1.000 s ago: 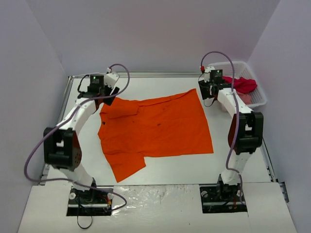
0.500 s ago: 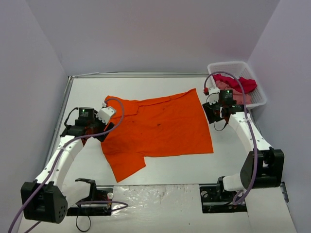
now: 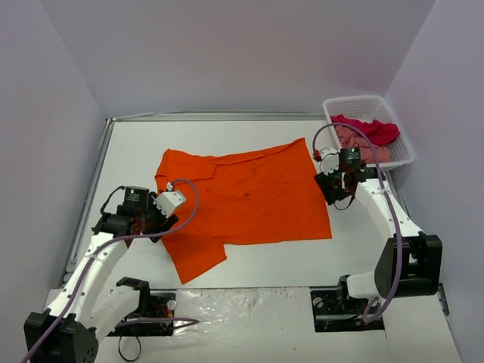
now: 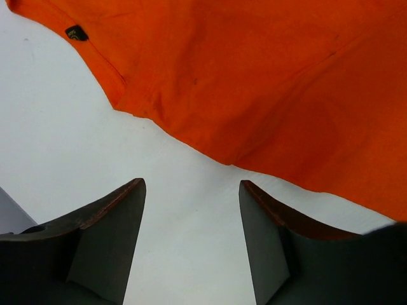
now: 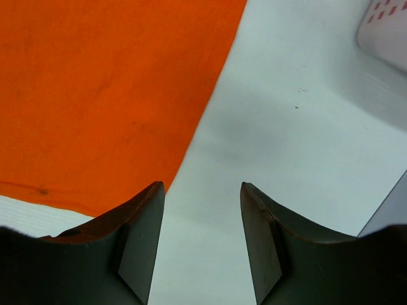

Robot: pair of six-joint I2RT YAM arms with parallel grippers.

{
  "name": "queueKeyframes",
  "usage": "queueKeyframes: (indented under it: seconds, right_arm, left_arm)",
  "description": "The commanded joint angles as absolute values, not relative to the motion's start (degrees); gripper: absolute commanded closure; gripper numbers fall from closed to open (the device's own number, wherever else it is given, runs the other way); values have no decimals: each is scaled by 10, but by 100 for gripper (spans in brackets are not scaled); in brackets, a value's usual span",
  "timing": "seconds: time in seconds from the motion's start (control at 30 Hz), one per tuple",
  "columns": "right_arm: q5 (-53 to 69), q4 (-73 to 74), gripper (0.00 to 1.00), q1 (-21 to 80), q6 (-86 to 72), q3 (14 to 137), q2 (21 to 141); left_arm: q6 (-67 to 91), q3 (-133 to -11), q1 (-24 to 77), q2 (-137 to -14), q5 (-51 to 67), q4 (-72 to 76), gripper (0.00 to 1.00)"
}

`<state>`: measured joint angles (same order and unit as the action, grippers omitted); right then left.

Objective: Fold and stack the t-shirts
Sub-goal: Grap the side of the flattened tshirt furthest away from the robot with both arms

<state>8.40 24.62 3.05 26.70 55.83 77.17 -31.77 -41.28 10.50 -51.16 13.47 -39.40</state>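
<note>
— Shirt first: where is it?
— The bright orange short-sleeved cloth t-shirt [image 3: 249,197] lies spread flat mid-way across the white table [image 3: 265,132]. Its long axis runs 9 to 3 o'clock in the overhead view, with collar and sleeves toward 9 and the straight hem toward 3.
— And the left gripper [image 4: 191,183]?
— It sits low at the shirt's 8 o'clock side, by the near sleeve. Its dark fingers [image 4: 108,222] stand apart with only bare table between them. In its wrist view the orange edge lies just ahead, slanting from 10 to 4 o'clock, and nothing is gripped.
— The right gripper [image 5: 201,185]?
— It's at the hem side, the shirt's 3 o'clock, also spread and empty. In its wrist view an orange edge slants down to its left fingertip, and there's bare table between the tips.
— So who takes what?
— I'd say each arm is nearest its own end, so each only needs to reach inward across that axis.
— The other shirts?
— A crimson red t-shirt [image 3: 374,130] and a dusty pink t-shirt [image 3: 382,153] are bunched in the white plastic lattice basket [image 3: 355,99] at the table's 1 o'clock corner, beyond the right arm.
</note>
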Motion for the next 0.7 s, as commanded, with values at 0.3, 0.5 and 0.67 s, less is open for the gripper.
queueKeyframes:
  seconds: [0.3, 0.5, 0.67]
  right_arm:
    - [117, 243, 55, 33, 225, 738, 966]
    - [126, 241, 55, 37, 217, 816, 1040]
    - [128, 232, 56, 37, 210, 845, 1082]
  left_arm:
    - [-248, -457, 105, -670, 6, -138, 41]
    - [-268, -563, 105, -812, -31, -64, 46]
    - [-281, -658, 104, -930, -18, -67, 58]
